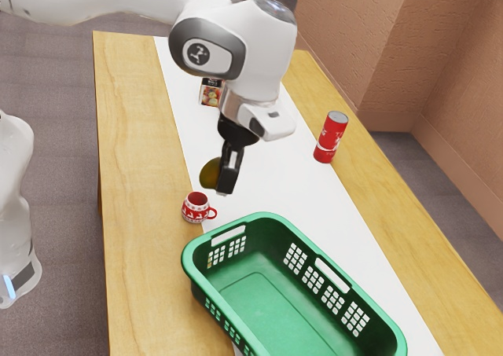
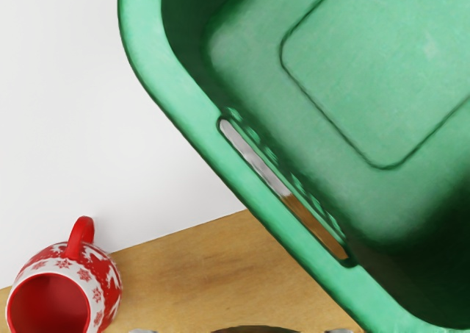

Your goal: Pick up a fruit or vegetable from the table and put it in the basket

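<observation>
In the exterior view my gripper [image 1: 225, 185] hangs in the air beyond the far end of the green basket [image 1: 275, 218], shut on an olive-brown rounded fruit [image 1: 209, 174]. One dark finger covers part of the fruit. At the wrist view's lower edge, bits of the gripper [image 2: 241, 331] flank the dark top of the fruit [image 2: 255, 329]. The basket's rim [image 2: 183, 112] and bare floor are seen from above, close by the hand. Which kind of fruit it is, I cannot tell.
A red and white mug [image 1: 196, 207] stands beside the basket's end, close to the hand; in the wrist view the mug [image 2: 103, 289] has its handle toward the white runner. A red can [image 1: 331, 138] stands across the runner, and a small box [image 1: 210, 95] sits behind the arm.
</observation>
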Tool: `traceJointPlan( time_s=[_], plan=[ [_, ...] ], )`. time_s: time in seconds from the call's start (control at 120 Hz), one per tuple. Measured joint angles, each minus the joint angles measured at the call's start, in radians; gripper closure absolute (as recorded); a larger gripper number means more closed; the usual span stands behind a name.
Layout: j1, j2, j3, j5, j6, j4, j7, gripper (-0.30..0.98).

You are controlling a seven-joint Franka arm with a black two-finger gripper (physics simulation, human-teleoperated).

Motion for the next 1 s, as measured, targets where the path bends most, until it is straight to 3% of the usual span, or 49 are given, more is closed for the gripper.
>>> traceJointPlan(
  time_s=[0.208, 0.342, 0.592, 0.767, 0.95, 1.0],
  plan=[
    [0.001, 0.130, -0.187, -0.039, 0.017, 0.095, -0.034, 0.43],
    [0.000, 0.211, -0.212, -0.039, 0.045, 0.138, -0.056, 0.43],
    [-0.007, 0.332, -0.264, 0.021, 0.111, 0.233, -0.096, 0.43],
    [-0.014, 0.362, -0.264, 0.036, 0.187, 0.236, -0.108, 0.14],
    [-0.033, 0.392, -0.240, 0.035, 0.172, 0.248, -0.112, 0.04],
    [0.015, 0.381, -0.274, -0.006, 0.134, 0.321, -0.068, 0.03]
  ],
)
